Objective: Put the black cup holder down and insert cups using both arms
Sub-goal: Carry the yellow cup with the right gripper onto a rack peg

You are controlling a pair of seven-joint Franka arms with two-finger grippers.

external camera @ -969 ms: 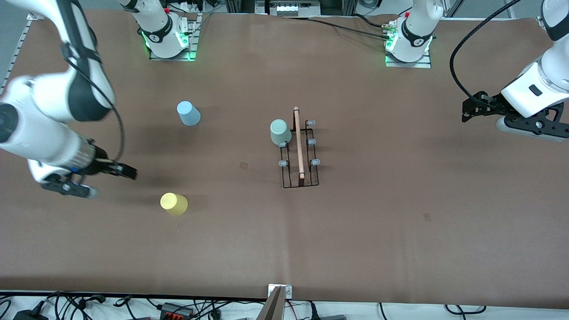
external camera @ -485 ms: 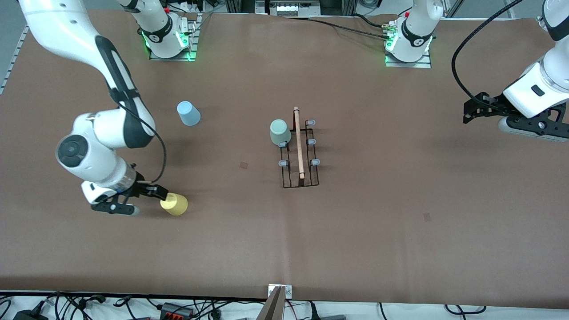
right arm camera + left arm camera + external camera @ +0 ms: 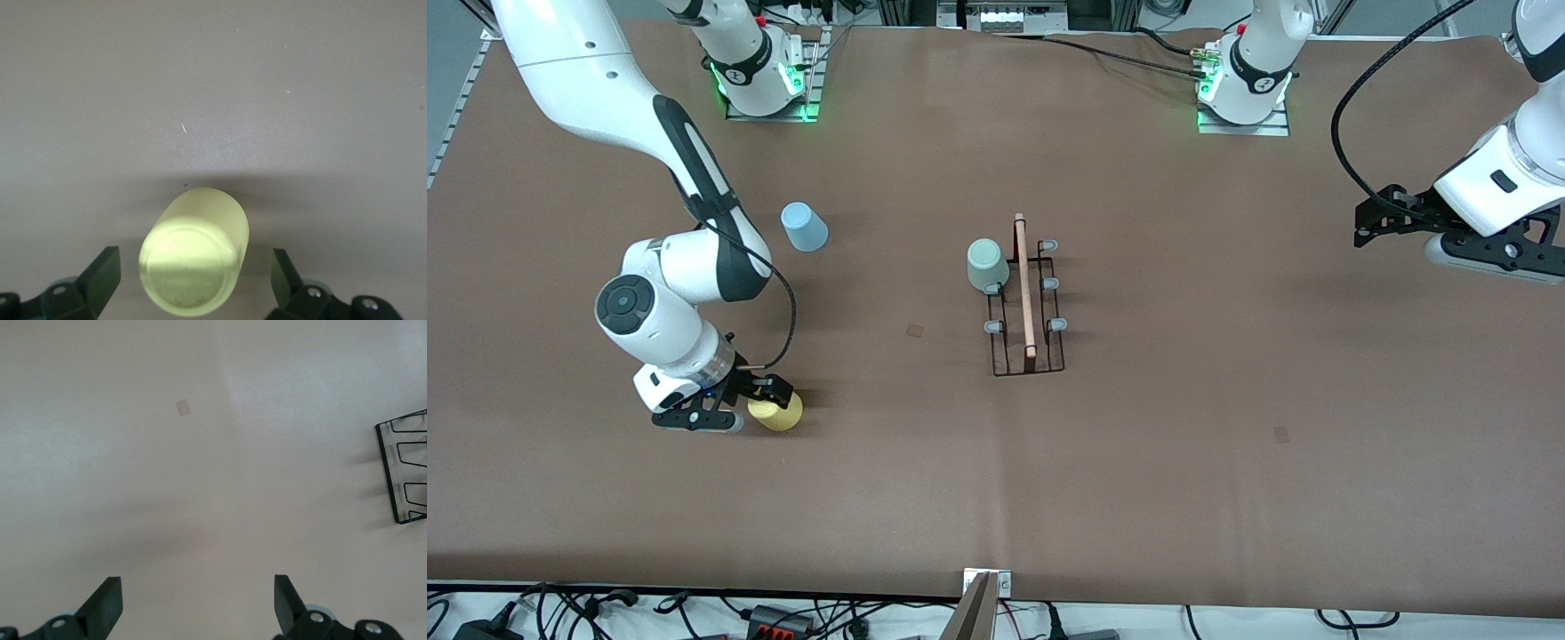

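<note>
The black cup holder (image 3: 1028,307) stands mid-table, its wooden rod on top; one end of it shows in the left wrist view (image 3: 403,473). A sage green cup (image 3: 987,265) sits on a prong at the end of the holder farther from the front camera. A light blue cup (image 3: 804,227) stands base up toward the right arm's end. The yellow cup (image 3: 783,414) stands base up, nearer to the front camera than the blue one. My right gripper (image 3: 763,402) is open, with a finger on either side of the yellow cup (image 3: 193,257) and not touching it. My left gripper (image 3: 1359,227) waits open and empty over the left arm's end of the table.
Two small dark marks lie on the brown table, one (image 3: 914,330) between the yellow cup and the holder, one (image 3: 1281,434) toward the left arm's end. The arm bases (image 3: 765,84) stand along the edge farthest from the front camera.
My right arm has swung in from its end of the table and brought its open gripper down around the yellow cup. The left arm has barely moved.
</note>
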